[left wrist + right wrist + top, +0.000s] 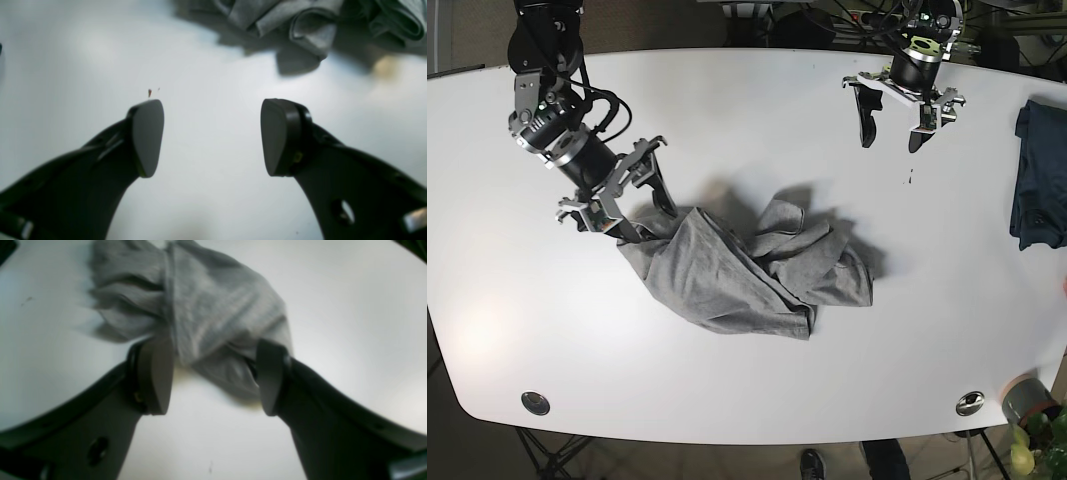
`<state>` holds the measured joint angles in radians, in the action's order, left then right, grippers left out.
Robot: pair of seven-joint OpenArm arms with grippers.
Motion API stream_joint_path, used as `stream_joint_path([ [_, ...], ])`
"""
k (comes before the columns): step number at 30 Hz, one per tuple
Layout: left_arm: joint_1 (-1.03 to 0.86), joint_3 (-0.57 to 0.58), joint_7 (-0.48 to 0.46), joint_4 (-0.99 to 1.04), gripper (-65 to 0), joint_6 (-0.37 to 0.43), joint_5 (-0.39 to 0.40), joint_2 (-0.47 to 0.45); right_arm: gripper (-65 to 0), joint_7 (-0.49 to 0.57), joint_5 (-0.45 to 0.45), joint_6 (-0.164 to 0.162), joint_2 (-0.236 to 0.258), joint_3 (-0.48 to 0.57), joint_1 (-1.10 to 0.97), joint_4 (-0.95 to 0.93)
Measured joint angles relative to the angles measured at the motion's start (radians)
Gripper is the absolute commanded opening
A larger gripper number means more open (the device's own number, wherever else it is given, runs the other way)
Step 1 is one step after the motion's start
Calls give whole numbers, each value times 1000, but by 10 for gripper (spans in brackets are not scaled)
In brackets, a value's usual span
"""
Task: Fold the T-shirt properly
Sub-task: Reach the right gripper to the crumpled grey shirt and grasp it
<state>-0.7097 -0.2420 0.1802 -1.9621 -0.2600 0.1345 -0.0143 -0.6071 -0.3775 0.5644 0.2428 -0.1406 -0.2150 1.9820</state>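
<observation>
The grey T-shirt lies crumpled in a heap on the middle of the white table. My right gripper is at the heap's left corner. In the right wrist view its fingers stand wide apart, open, and nothing lies between the right gripper pads. My left gripper hangs over bare table at the back right, apart from the cloth. The left wrist view shows that gripper open and holding nothing, with folds of the T-shirt along the top edge.
A folded dark blue garment lies at the table's right edge. Two round metal fittings sit near the front edge. A grey cup and a plant stand off the front right corner.
</observation>
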Motion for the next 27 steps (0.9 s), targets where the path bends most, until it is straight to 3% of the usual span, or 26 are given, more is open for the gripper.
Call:
stream_joint_path([
  [8,0,-64,2,2,-224,6,0,-1,-273,-3,3,-4,30,216,109,-34],
  [16,0,-105,3,2,-224,3,0,3,-274,-4,1,-1,46,439,250,-201],
  [22,1,-103,2,3,-224,-2,0,4,-276,-2,0,0,43,584,335,-327],
  [27,1,-103,1,3,-224,-1,0,3,-277,-3,32,-15,9,695,414,-407],
])
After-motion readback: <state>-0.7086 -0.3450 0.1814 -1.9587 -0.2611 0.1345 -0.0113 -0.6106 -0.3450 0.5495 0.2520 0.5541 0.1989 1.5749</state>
